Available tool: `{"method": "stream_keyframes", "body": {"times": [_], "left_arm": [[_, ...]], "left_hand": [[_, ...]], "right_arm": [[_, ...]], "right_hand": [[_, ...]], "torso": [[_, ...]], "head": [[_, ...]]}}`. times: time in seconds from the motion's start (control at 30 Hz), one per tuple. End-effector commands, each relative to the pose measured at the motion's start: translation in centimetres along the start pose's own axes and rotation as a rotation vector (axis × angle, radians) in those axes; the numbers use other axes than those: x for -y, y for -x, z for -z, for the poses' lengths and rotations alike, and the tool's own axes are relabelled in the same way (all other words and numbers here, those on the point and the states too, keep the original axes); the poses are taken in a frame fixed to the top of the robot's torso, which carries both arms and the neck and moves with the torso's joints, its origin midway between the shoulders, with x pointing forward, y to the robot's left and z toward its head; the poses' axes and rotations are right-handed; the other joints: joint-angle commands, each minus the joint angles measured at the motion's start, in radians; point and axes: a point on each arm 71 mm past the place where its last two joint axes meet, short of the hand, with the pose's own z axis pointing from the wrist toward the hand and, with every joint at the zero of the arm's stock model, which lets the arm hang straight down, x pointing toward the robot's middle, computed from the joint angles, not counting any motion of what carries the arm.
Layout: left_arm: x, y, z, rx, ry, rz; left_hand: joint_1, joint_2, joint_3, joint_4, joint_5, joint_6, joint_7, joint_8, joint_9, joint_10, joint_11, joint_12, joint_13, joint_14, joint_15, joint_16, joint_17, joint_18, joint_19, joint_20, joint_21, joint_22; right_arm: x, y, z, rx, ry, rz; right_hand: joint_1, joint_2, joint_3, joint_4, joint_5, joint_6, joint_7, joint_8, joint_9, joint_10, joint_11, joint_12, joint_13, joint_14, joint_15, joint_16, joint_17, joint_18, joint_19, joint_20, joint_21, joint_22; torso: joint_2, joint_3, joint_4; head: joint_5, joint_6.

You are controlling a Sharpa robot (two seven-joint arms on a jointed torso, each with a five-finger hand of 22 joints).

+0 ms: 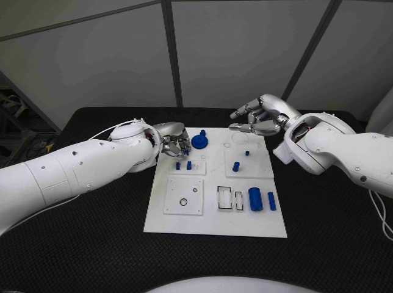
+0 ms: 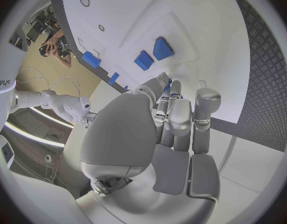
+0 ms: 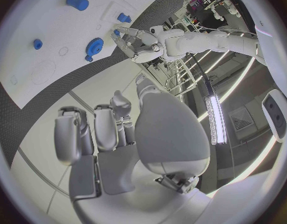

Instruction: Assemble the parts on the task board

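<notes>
Parts sit scattered on the task board (image 1: 216, 229), mid table (image 1: 91, 244): blue gear-like piece (image 1: 200, 141) near the far-left corner, two small pegs (image 1: 183, 165) on the plate below it, two pegs (image 1: 236, 166) in the centre-right plate, and a fat cylinder (image 1: 255, 199) w/ a slim bar (image 1: 271, 201) beside it at the near right. Nothing looks seated in the rectangular slots next to the cylinder yet.

Left hand (image 1: 172, 141) is at the board's far-left edge, fingers curled, just beside the gear and pegs. Something blue peeks between its fingertips in the left wrist view, but can't tell if it's pinching a part or just hovering over one. Right hand (image 1: 260, 117) hangs above the board's far edge, fingers loosely curled, apparently holding nothing, clear of all parts.

Risks, as I judge them:
- Left hand is crowded against the gear and pegs; a sloppy close or lift could knock the upright pegs over or nudge the gear off the board edge.
- If a part is pinched, the grip is shallow, at the fingertips, so it may slip or twist on the move.
- Board seems to lie loose on the table; a sideways push could shift it and throw off alignment for insertions.
- Both hands at the far end: arms could collide if they converge.
</notes>
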Motion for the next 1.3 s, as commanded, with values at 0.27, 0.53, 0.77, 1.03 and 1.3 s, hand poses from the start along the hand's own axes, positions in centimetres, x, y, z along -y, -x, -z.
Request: {"method": "stream_keyframes", "body": {"times": [0.27, 0.53, 0.77, 1.03, 1.3], "left_arm": [[-0.3, -0.3, 0.0, -0.045, 0.023, -0.011], [-0.3, -0.2, 0.0, -0.037, 0.026, -0.013], [-0.3, -0.1, 0.0, -0.02, 0.027, -0.012], [-0.4, 0.0, 0.0, -0.013, 0.03, -0.011], [-0.8, 0.2, 0.3, 0.009, 0.032, -0.01]], "left_hand": [[-0.013, 0.004, 0.01, -0.002, -0.01, 0.011, -0.001, -0.005, -0.001, 0.009, 0.0, -0.002, 0.0, 0.004, -0.003, -0.003, -0.002, -0.015, 0.001, 0.002, 0.0, 0.002], [-0.02, -0.003, 0.014, -0.005, -0.015, -0.002, 0.003, -0.013, -0.007, -0.005, 0.004, -0.011, -0.002, 0.004, -0.001, -0.003, -0.004, -0.015, 0.0, 0.003, -0.001, 0.003], [-0.051, -0.04, 0.02, -0.008, -0.065, -0.135, -0.005, -0.021, -0.058, -0.056, 0.014, -0.025, -0.004, -0.003, 0.009, -0.015, -0.033, -0.013, -0.01, 0.012, -0.018, -0.008], [-0.055, -0.043, 0.019, -0.008, -0.067, -0.15, -0.01, -0.021, -0.066, -0.062, 0.016, -0.024, -0.004, -0.003, 0.01, -0.015, -0.036, -0.012, -0.011, 0.013, -0.021, -0.01], [-0.054, -0.043, 0.02, -0.009, -0.066, -0.152, -0.011, -0.02, -0.068, -0.065, 0.016, -0.024, -0.004, -0.003, 0.01, -0.016, -0.038, -0.012, -0.011, 0.014, -0.023, -0.011]], "right_arm": [[-0.1, 0.1, 0.0, -0.005, 0.004, 0.003], [0.0, 0.1, 0.0, -0.002, 0.003, 0.004], [0.0, 0.1, 0.0, 0.0, 0.001, 0.004], [0.2, 0.2, 0.0, -0.005, -0.011, 0.008], [1.1, 0.4, 0.1, -0.025, -0.053, 0.082]], "right_hand": [[0.0, 0.009, 0.005, 0.002, 0.005, 0.01, 0.001, -0.002, -0.001, -0.001, 0.001, 0.003, 0.001, 0.029, -0.003, -0.004, 0.0, 0.013, 0.025, -0.002, -0.004, 0.139], [0.0, 0.009, 0.005, 0.002, 0.005, 0.01, 0.001, -0.002, -0.001, -0.001, 0.001, 0.002, 0.0, 0.028, -0.003, -0.004, 0.0, 0.013, 0.025, -0.002, -0.005, 0.138], [-0.001, 0.009, 0.005, 0.003, 0.005, 0.011, 0.001, -0.002, -0.001, -0.005, 0.0, -0.006, -0.007, 0.028, -0.003, -0.007, -0.004, 0.014, 0.023, -0.002, -0.008, 0.135], [-0.001, 0.008, 0.005, 0.002, 0.005, 0.011, 0.001, -0.002, -0.001, -0.015, 0.001, -0.023, -0.021, 0.026, -0.003, -0.014, -0.012, 0.016, 0.019, -0.002, -0.015, 0.128], [0.063, 0.024, 0.043, -0.007, 0.002, 0.034, 0.0, 0.0, -0.001, -0.169, 0.001, -0.466, -0.389, -0.008, -0.002, -0.16, -0.155, 0.031, -0.012, -0.005, -0.081, 0.072]], "torso": [[0.0, -0.0002, 0.0004], [0.0, -0.0003, -0.0001], [0.0, -0.0002, 0.0003], [0.0, 0.0, 0.0001], [-0.001, -0.0007, 0.0009]], "head": [[0.0, -0.004], [-0.001, -0.004], [0.0, -0.004], [-0.001, -0.004], [-0.003, -0.001]]}}
